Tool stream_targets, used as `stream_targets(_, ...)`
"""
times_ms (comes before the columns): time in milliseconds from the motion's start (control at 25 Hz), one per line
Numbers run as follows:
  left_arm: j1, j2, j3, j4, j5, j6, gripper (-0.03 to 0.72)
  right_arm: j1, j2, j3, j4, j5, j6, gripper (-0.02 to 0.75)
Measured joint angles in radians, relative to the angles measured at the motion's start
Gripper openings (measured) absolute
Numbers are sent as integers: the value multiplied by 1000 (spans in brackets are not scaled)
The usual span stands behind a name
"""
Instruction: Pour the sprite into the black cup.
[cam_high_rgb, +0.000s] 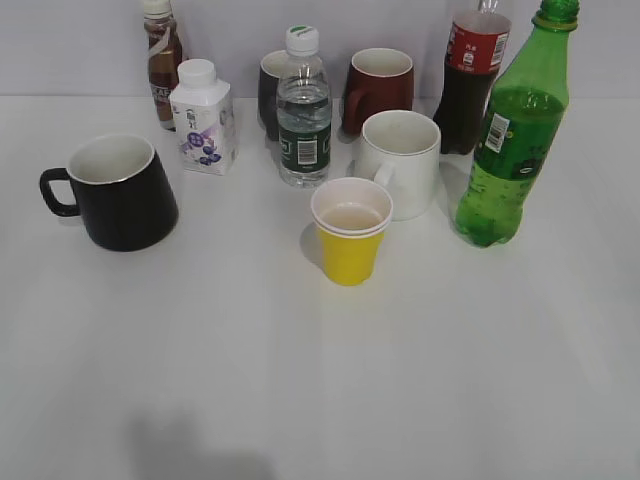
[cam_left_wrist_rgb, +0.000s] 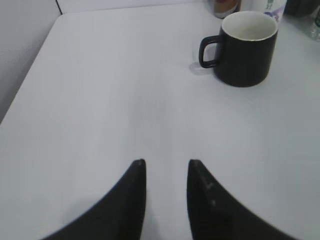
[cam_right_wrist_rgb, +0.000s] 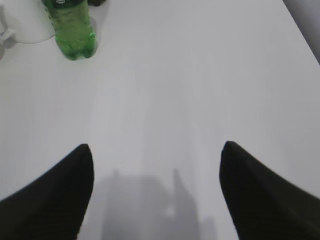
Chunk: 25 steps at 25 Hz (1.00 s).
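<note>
Nothing is gripped yet, so the work looks to be at its opening step: reaching for the black cup; the sprite (cam_high_rgb: 514, 130) stands upright at the far right, just right of a white mug (cam_high_rgb: 400, 160) and close in front of a cola bottle (cam_high_rgb: 472, 75). The black cup (cam_high_rgb: 115, 190) sits well apart at the left, handle pointing left, its white inside apparently empty. The right gripper (cam_right_wrist_rgb: 157, 150) hovers over bare table with its jaws wide apart, the sprite at the upper left of its view; the left gripper (cam_left_wrist_rgb: 166, 162) has its jaws only narrowly apart and holds nothing, with the cup ahead to its right. Next, I judge, the left arm must close on the black cup. The sprite is roughly two-thirds full and seems to have no cap. A yellow paper cup (cam_high_rgb: 351, 230) in the middle holds a little pale liquid.
</note>
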Motion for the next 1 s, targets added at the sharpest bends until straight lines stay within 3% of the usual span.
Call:
stream_targets(160,0,38,-19,-35,-113,0,224,0,0,0,0,0,0,587)
stream_targets(520,0,292,37,-60,-988,0,232,0,0,0,0,0,0,587)
stream_targets(760,0,644,144,-28,-1438,0,239,0,0,0,0,0,0,587)
stream_targets(1000,0,1097,155,26,-1680,0,242,0,0,0,0,0,0,587)
